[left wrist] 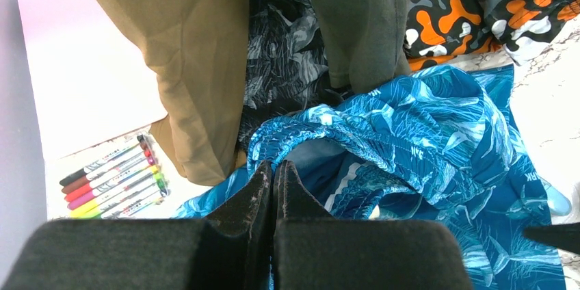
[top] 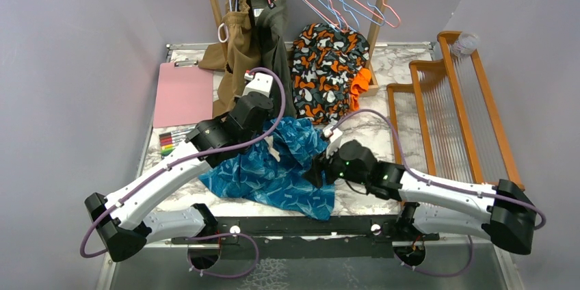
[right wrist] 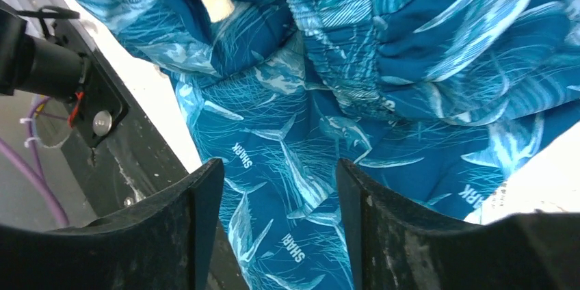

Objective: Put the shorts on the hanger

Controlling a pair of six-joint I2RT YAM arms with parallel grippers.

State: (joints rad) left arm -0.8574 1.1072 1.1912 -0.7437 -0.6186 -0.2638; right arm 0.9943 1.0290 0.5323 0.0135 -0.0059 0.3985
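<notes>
Markers (top: 174,141) lie at the counter's (top: 410,54) left edge. Left tool (left wrist: 273,169) is narrow, its fingers pressed together over the gathered waistband of the shorts (top: 277,167). These lie crumpled mid-counter, near the front edge, below the tan and patterned garments. Right tool (right wrist: 279,170) spreads wide just above their right side.

Setting was a robotics lab test cell. Plain grey partition walls (top: 68,64) boxed in a marble-pattern table (top: 403,71). The left arm (top: 157,184) and right arm (top: 444,191) were bolted to a black rail (top: 301,225) at bottom centre. Staged props were a pink clipboard (top: 183,93) and markers (top: 171,143) at left, and a wooden rack (top: 444,112) at right.
</notes>
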